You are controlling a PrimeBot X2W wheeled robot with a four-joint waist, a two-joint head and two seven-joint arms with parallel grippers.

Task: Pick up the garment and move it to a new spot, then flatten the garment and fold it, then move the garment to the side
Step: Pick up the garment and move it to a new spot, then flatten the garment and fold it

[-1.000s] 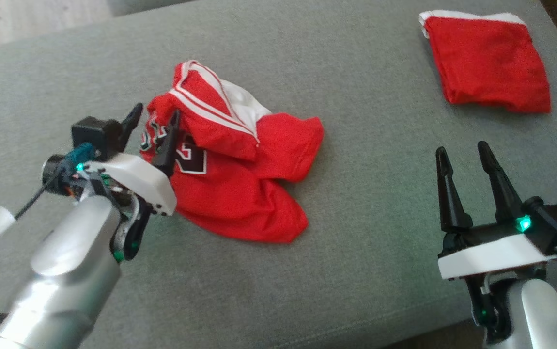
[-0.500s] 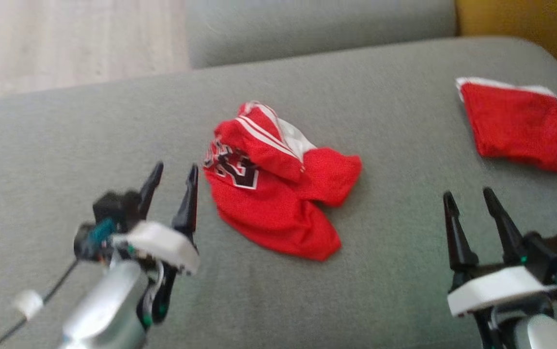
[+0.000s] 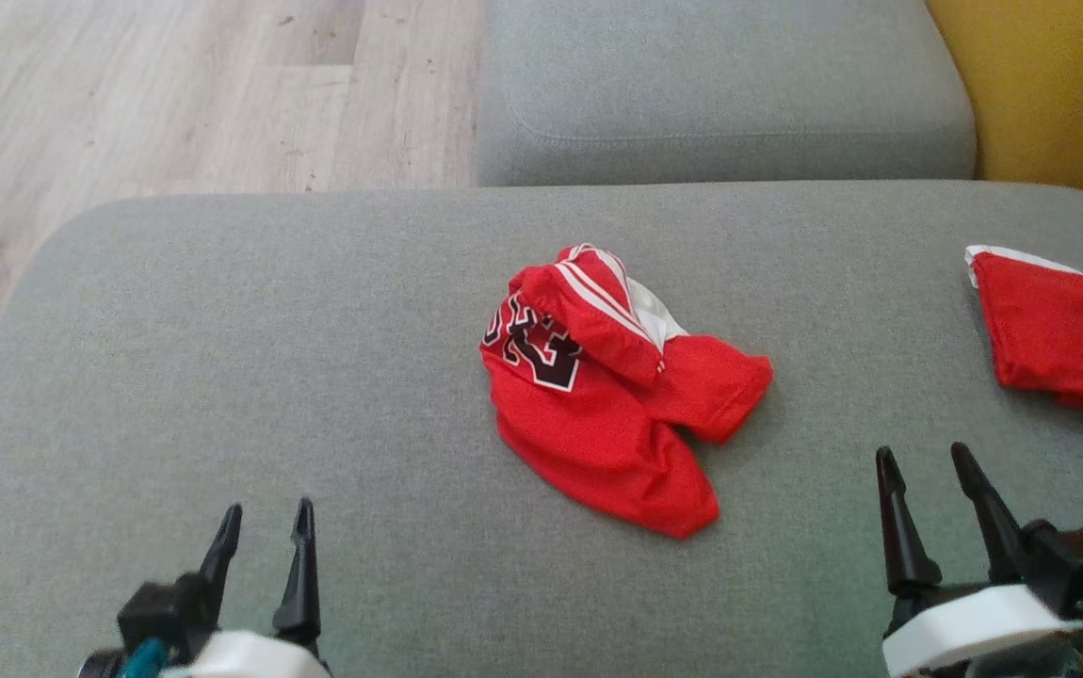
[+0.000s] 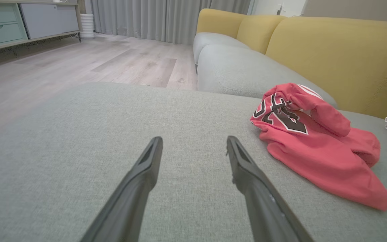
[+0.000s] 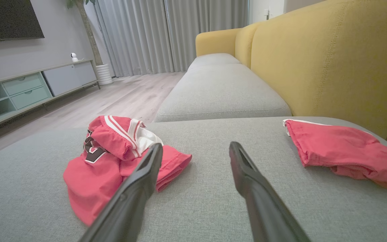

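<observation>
A crumpled red garment (image 3: 612, 395) with white stripes and black lettering lies in a heap near the middle of the grey sofa cushion (image 3: 221, 377). It also shows as the red garment (image 4: 318, 141) to the right of my left fingers, and the red garment (image 5: 112, 158) left of my right fingers. My left gripper (image 3: 264, 527) stands open and empty at the lower left, well short of the heap. At the lower right my right gripper (image 3: 923, 466) is open and empty too. Both hover near the cushion's front edge.
A second red cloth (image 3: 1059, 330), folded with a white edge, lies at the cushion's right side. Another grey cushion (image 3: 720, 94) lies beyond. Yellow backrest (image 3: 1050, 85) stands at the right, wooden floor (image 3: 174, 94) at the left. A low cabinet (image 5: 28, 90) stands across the room.
My left gripper has drawn back from the garment's left edge to the lower left, away from it. The head camera has tilted up, so more sofa and floor show. The garment lies unmoved.
</observation>
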